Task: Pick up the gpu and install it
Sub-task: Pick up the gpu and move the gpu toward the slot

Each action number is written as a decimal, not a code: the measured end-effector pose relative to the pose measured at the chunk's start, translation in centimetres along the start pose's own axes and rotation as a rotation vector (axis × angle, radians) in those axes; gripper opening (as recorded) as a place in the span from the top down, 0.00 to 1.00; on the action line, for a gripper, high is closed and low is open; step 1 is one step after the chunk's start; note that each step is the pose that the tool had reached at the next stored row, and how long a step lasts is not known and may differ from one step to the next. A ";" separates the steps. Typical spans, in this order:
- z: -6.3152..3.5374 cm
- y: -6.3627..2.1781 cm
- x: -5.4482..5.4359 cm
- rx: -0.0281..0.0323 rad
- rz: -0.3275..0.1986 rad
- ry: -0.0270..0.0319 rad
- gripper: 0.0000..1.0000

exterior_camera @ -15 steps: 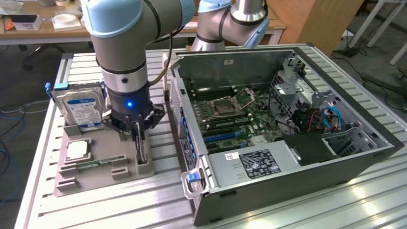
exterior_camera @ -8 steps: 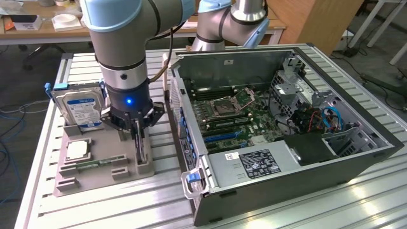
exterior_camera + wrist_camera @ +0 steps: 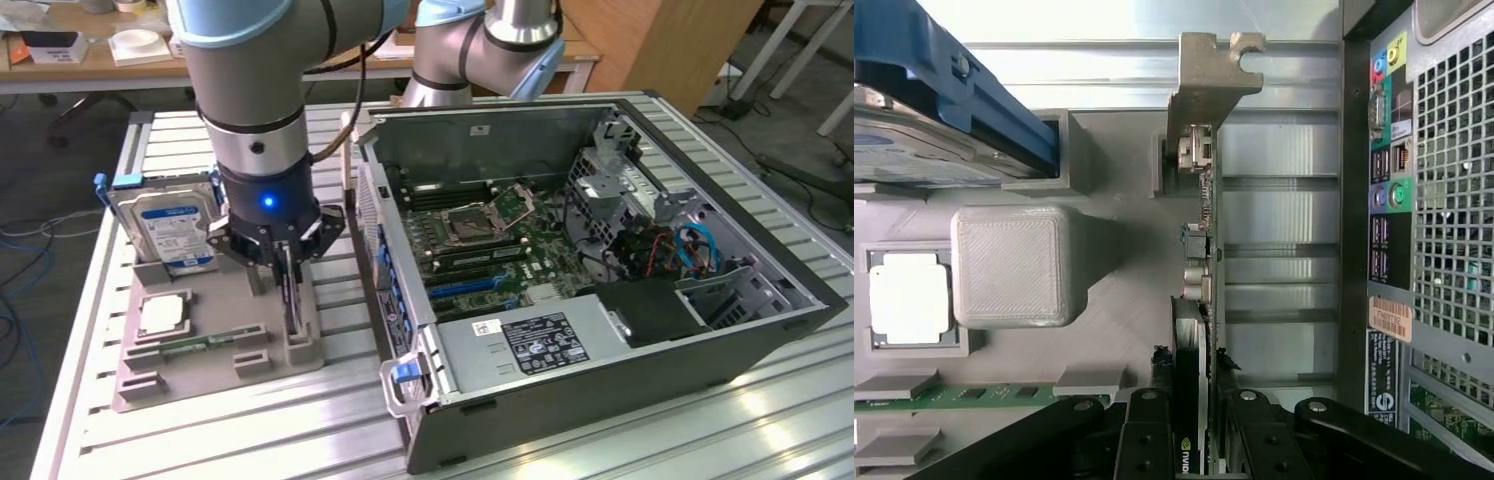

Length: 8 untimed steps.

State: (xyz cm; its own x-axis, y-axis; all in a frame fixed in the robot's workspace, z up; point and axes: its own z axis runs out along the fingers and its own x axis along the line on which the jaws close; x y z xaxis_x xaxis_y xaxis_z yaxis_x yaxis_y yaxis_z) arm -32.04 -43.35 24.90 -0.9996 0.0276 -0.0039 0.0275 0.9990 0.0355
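My gripper (image 3: pixel 287 285) is down over the grey plastic parts holder (image 3: pixel 200 375). Its fingers (image 3: pixel 1146 425) pinch the thin green circuit card with the silver end bracket, the gpu (image 3: pixel 1201 250), which stands on edge in its slot. It looks gripped but not lifted. The open black computer case (image 3: pixel 747 335) sits beside it, and its green motherboard (image 3: pixel 501 250) has no card.

Drive (image 3: pixel 167 232) is standing upright in grey tray (image 3: pixel 174 385); CPU (image 3: pixel 160 313) is lying flat and memory stick (image 3: pixel 200 344) is standing on edge in it; tray is sitting on worktop (image 3: pixel 267 440).
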 end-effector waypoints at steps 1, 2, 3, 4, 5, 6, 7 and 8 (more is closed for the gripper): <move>-0.13 0.00 0.0 0.0000 0.000 0.0000 0.74; -0.27 0.01 0.0 -0.0001 0.000 0.0000 0.74; -0.38 0.01 0.0 0.0000 0.000 0.0000 0.74; -0.46 0.02 0.0 0.0000 0.000 0.0000 0.74; -0.54 0.02 0.0 0.0000 0.000 0.0000 0.74; -0.62 0.02 0.0 0.0000 0.000 0.0000 0.74; -0.72 0.03 0.0 0.0001 0.000 0.0000 0.74; -0.82 0.03 0.0 0.0000 0.000 -0.0001 0.74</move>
State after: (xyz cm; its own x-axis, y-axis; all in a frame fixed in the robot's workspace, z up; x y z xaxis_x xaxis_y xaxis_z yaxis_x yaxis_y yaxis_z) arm -32.04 -43.35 25.72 -0.9996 0.0276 -0.0040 0.0275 0.9990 0.0355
